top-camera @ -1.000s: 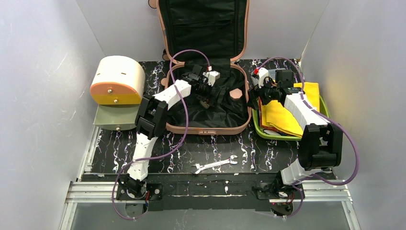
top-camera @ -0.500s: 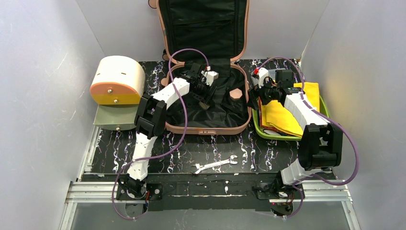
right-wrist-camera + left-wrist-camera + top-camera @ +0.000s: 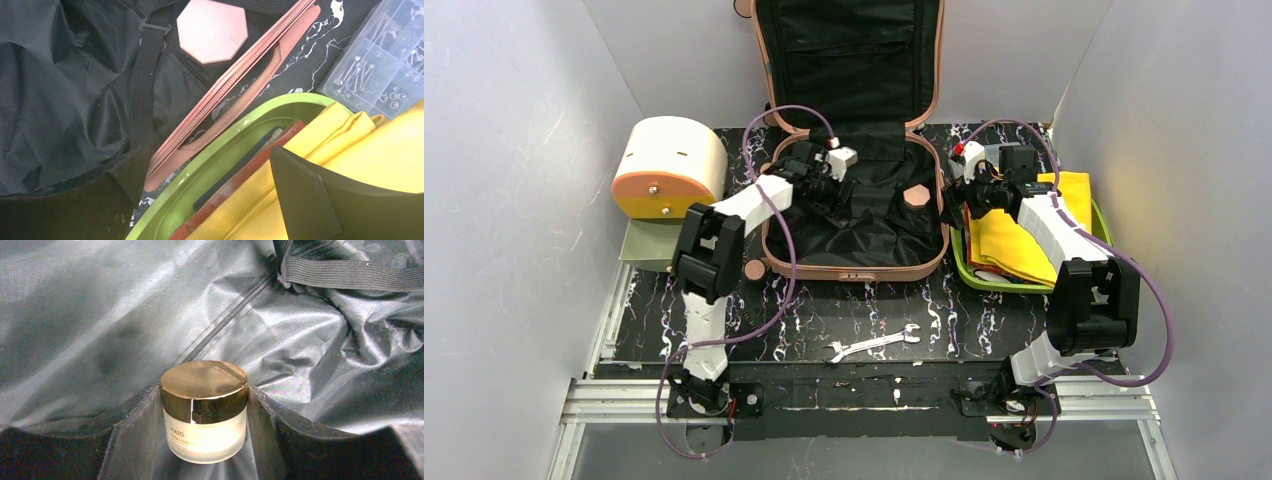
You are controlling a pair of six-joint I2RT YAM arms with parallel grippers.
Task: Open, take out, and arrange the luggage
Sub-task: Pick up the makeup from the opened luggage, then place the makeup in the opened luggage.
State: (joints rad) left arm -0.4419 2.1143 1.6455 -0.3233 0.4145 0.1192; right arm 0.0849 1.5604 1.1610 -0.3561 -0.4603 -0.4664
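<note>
The luggage (image 3: 855, 270), a salmon-pink suitcase, lies open with its lid leaning on the back wall and its black lining (image 3: 125, 300) bare. My left gripper (image 3: 832, 192) is inside its left half. In the left wrist view the left gripper (image 3: 205, 432) is shut on a frosted cream jar (image 3: 205, 415) with a gold lid, both pads against its sides. My right gripper (image 3: 957, 203) hangs open over the left rim of the lime-green tray (image 3: 200, 175), next to the suitcase's right rim (image 3: 225, 95), holding nothing. A pink octagonal box (image 3: 212, 31) lies in the suitcase's right half.
Folded yellow cloth (image 3: 1014, 240) over a red item fills the tray (image 3: 969, 275). A clear box of screws (image 3: 380, 55) sits behind it. A cream-and-orange drum box (image 3: 669, 167) stands at the left. A wrench (image 3: 871, 343) lies in front, and a small pink round thing (image 3: 752, 269) by the suitcase's front left corner.
The left gripper's jaws closed onto the jar, and the left arm swung leftward inside the suitcase. The right arm has not moved.
</note>
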